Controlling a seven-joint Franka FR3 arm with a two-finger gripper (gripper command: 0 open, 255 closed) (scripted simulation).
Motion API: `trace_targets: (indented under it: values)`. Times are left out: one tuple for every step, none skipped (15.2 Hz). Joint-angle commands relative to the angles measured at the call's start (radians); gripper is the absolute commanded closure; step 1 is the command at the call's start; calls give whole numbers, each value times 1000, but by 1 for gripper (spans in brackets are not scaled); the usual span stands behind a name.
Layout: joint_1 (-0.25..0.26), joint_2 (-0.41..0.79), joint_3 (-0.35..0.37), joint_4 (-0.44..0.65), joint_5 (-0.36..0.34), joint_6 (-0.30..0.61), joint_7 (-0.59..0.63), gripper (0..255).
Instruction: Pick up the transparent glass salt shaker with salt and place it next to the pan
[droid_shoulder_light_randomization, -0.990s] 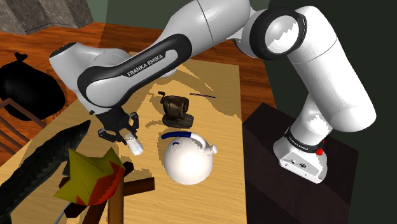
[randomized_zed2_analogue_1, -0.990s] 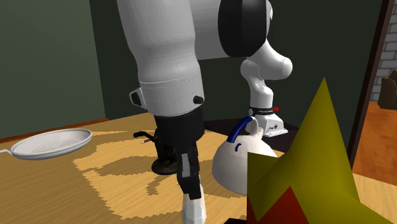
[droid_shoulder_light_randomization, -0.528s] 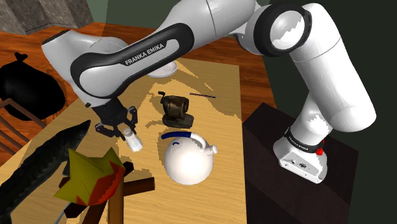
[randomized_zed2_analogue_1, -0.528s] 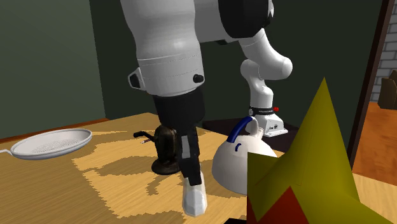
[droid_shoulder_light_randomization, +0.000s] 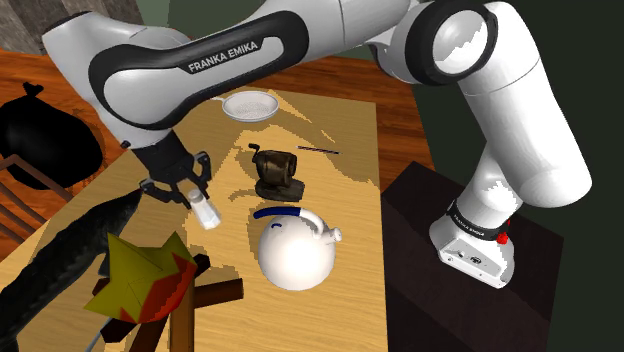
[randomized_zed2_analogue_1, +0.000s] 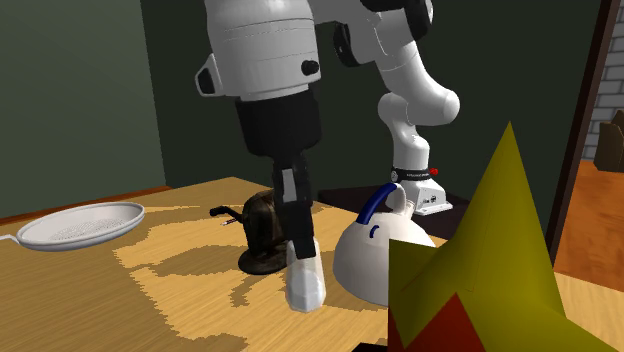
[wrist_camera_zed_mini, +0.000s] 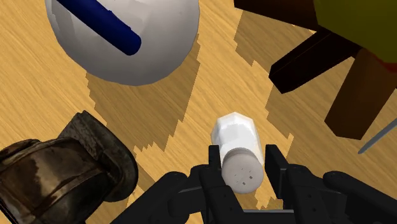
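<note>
The salt shaker (droid_shoulder_light_randomization: 208, 213) is a small pale jar with a perforated cap. My black gripper (droid_shoulder_light_randomization: 188, 193) is shut on its capped end, and the jar hangs below the fingers, clear of the wooden table (droid_shoulder_light_randomization: 350, 130). In the second exterior view the shaker (randomized_zed2_analogue_1: 304, 282) hangs under the gripper (randomized_zed2_analogue_1: 298, 240), in front of a white teapot. In the wrist view both fingers (wrist_camera_zed_mini: 215, 164) clasp the shaker (wrist_camera_zed_mini: 236, 141) by its cap. The pan (droid_shoulder_light_randomization: 250, 105), a shallow pale dish, lies at the table's far end and shows at the second exterior view's left (randomized_zed2_analogue_1: 80, 225).
A white teapot with a blue handle (droid_shoulder_light_randomization: 295, 250) and a dark brown lumpy object (droid_shoulder_light_randomization: 278, 172) stand close beside the shaker. A yellow and red pointed thing (droid_shoulder_light_randomization: 140, 280) on dark wooden legs sits near the table's front corner. The robot's stand (droid_shoulder_light_randomization: 470, 300) borders the table.
The arm has risen and drawn slightly toward the shoulder view's left, lifting the shaker higher off the table. The pan has come out from behind the arm.
</note>
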Motion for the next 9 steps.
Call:
trace_targets:
  values:
    - [1,-10,2,9,3,-19,0,255]
    - [2,-12,3,19,4,-31,-1,255]
    - [3,-14,4,29,5,-43,-1,255]
    - [5,-16,4,40,6,-55,-2,255]
    - [7,-18,5,51,7,-67,-3,255]
    - [9,-19,5,63,8,-80,-3,255]
    - [11,-20,6,76,8,-93,-4,255]
    - [13,-21,6,89,9,-106,-5,255]
    - [16,-21,6,103,9,-119,-6,255]
